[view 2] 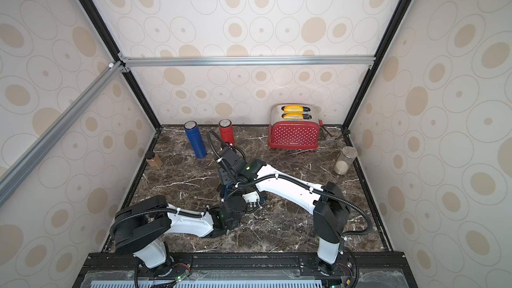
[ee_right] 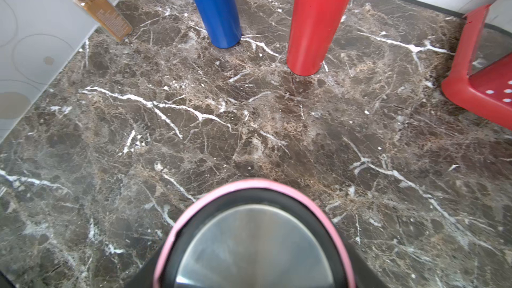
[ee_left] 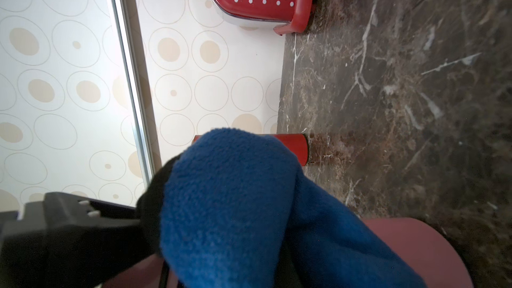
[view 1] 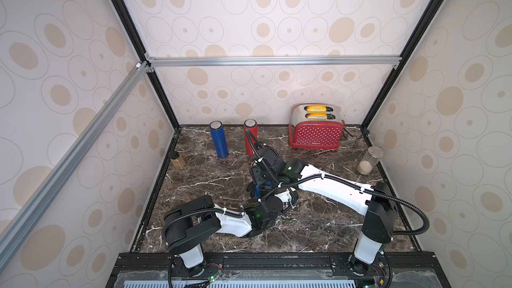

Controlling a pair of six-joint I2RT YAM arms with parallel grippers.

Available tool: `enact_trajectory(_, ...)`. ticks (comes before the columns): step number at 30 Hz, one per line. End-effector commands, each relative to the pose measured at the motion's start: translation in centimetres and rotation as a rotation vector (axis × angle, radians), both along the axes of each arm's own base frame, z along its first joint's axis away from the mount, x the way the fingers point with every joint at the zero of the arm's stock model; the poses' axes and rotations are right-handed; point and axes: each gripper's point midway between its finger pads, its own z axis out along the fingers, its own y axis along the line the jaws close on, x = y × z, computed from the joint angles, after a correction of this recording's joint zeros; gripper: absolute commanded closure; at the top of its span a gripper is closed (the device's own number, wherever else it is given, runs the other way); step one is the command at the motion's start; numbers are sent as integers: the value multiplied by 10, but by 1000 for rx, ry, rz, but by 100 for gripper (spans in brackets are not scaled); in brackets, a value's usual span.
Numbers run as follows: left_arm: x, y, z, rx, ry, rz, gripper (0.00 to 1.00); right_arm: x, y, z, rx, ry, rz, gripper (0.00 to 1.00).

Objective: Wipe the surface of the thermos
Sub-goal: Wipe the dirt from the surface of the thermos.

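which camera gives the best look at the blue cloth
The left wrist view: the blue cloth fills much of the frame, its fleecy texture clear, bunched in front of the pink thermos. Both top views show only a blue sliver of it between the arms. The right wrist view does not show it.

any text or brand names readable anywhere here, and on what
Nothing can be read for certain.
Red toaster: small white brand mark low on its front, too blurred to read.
Brown bottle: fine print on its label, too small to read.
No other lettering shows.
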Motion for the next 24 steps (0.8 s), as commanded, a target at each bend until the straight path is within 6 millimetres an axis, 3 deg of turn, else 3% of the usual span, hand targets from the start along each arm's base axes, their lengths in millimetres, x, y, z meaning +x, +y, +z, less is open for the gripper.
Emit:
enact_trajectory(1, 10, 51, 10, -54, -24, 243, 100, -60, -73, -104, -405, 321, 13, 100)
enact_trajectory(6, -12, 58, -20, -66, 39, 234, 100, -53, -73, -92, -373, 298, 14, 100)
enact_trajectory(13, -38, 74, -36, -149, 94, 250, 100, -36, -81, -67, -344, 250, 11, 100)
enact_trajectory(19, -55, 83, -30, -353, 193, 196, 100, -19, -101, -48, -305, 207, 19, 100)
enact_trajectory(24, -69, 91, -2, -595, 214, 79, 100, -4, -126, -37, -291, 167, 4, 100)
